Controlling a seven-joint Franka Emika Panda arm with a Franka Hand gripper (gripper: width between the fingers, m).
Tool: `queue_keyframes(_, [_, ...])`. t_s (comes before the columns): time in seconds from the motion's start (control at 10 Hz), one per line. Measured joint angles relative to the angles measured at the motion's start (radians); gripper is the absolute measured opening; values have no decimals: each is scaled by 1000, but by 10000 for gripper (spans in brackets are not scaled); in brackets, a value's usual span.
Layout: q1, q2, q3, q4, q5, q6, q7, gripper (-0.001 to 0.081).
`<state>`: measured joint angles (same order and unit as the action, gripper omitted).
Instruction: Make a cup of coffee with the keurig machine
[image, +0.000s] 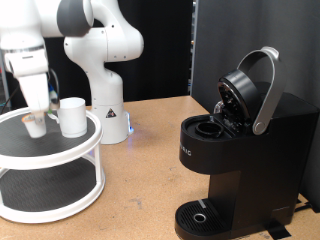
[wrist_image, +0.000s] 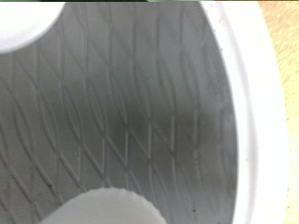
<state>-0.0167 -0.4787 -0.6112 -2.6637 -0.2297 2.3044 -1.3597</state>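
Gripper (image: 38, 122) low on rack (image: 60, 150), cup (image: 72, 116) just beside; jaw state possibly unreadable.

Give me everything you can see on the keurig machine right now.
The keurig machine is a matte black, boxy brewer at the exterior view's right, standing on the wooden table. Its hinged lid is raised, silver-grey handle band arched up, pod chamber exposed. The round drip tray at its base holds nothing. Nothing touches it; the pincer is far off.

A black keurig machine (image: 240, 150) stands on a wooden tabletop (image: 150, 190), lid raised. Well apart from it, a white round shelf rack (image: 50, 165) carries the cup (image: 72, 116), the gripper (image: 36, 112) just beside it.
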Motion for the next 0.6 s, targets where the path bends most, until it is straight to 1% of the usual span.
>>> queue_keyframes(0.2, [4, -63, 15, 38, 16, -102, -5, 434])
queue_keyframes(0.3, [4, -90, 27, 55, 10, -138, -7, 434])
queue_keyframes(0.4, [3, -107, 35, 61, 4, -158, -8, 434])
queue_keyframes(0.5, [3, -104, 35, 59, 4, -158, -7, 434])
queue_keyframes(0.6, [5, -104, 34, 57, 37, -157, -4, 434])
